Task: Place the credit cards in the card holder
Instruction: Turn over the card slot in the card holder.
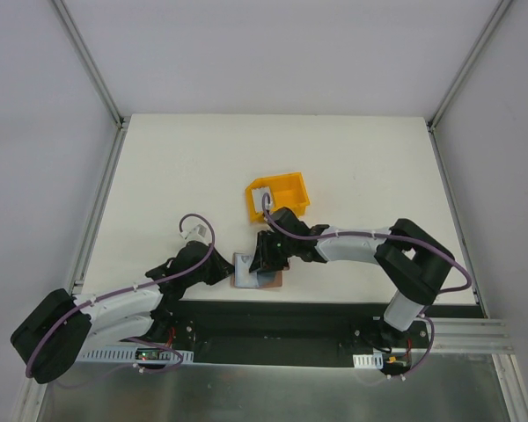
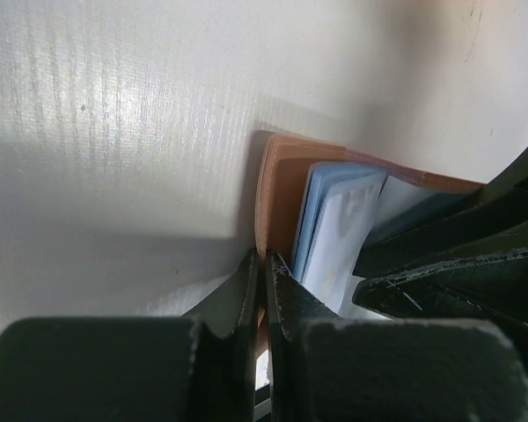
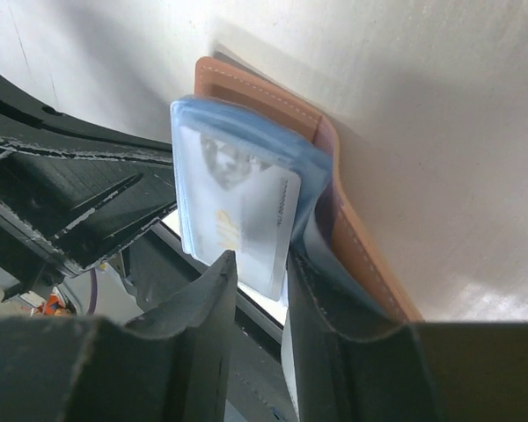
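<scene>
Card holder (image 1: 273, 281): brown, open, at the near edge of the table (image 1: 378, 176)

Position: between the two arms.
Left gripper (image 2: 264, 257): pinched tight on the holder's brown edge.
Contents: blue-tinted sleeves (image 2: 334, 220) standing out of the fold, with a pale credit card (image 3: 238, 207) in front.
Right gripper (image 3: 260, 272): jaws narrow, that card's lower edge in the gap. Whether the pads press on it cannot be told.
Yellow bin (image 1: 290, 189): just behind the holder, with a pale flat rectangle (image 1: 262, 195) inside.
</scene>
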Robot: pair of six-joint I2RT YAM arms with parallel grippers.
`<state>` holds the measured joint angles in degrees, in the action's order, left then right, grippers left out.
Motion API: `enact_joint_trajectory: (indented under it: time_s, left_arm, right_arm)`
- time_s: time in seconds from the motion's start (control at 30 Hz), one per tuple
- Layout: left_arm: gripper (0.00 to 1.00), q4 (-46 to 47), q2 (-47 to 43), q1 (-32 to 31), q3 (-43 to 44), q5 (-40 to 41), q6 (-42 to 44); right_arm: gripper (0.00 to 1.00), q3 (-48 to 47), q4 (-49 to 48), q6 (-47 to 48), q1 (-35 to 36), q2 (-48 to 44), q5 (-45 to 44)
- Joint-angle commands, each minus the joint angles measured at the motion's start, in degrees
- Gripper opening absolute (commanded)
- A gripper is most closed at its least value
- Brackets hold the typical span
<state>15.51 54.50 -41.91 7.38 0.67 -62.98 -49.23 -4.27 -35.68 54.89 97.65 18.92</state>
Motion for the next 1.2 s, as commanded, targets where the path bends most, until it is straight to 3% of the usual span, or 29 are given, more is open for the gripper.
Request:
enact_joint_trajectory:
  time_s: [0.0, 0.1, 0.33, 0.5, 0.67, 0.83, 0.97, 1.17]
  left_arm:
    - [0.00, -4.61, -1.23, 0.08, 0.97, 1.53, 2.16]
    - [0.00, -5.84, -3.08, 0.16, 1.06, 1.97, 2.42]
    - [0.00, -7.59, -6.07, 0.07, 2.46, 1.80, 3.30]
    - [0.00, -7.77, -5.46, 0.16, 3.43, 1.01, 3.74]
    - [0.00, -7.95, -5.46, 0.07, 3.96, 0.65, 4.01]
    - [0.00, -8.30, -5.55, 0.16, 4.75, 0.48, 4.44]
    - [0.00, -8.39, -5.46, 0.16, 4.84, 0.39, 4.27]
    - [0.00, -8.48, -5.72, 0.16, 4.84, 0.39, 4.09]
  right_arm:
    - [0.34, -1.21, 3.98, 2.97, -0.13, -4.65, -3.51]
    - [0.36, -0.69, 11.46, 5.71, -1.63, -7.46, -9.68]
    - [0.33, 3.00, 12.88, 6.33, -3.04, -8.71, -10.65]
    - [0.31, -0.33, 19.03, 8.17, -1.46, -6.42, -14.51]
    - [0.30, -8.59, 29.05, 13.08, 3.63, -6.33, -26.02]
    - [0.23, -9.30, 24.41, 15.55, 6.45, -7.82, -24.46]
    - [0.11, -10.53, 25.09, 14.50, 6.37, -3.26, -22.00]
    - [0.08, -6.49, 21.23, 13.98, 6.19, 0.08, -15.75]
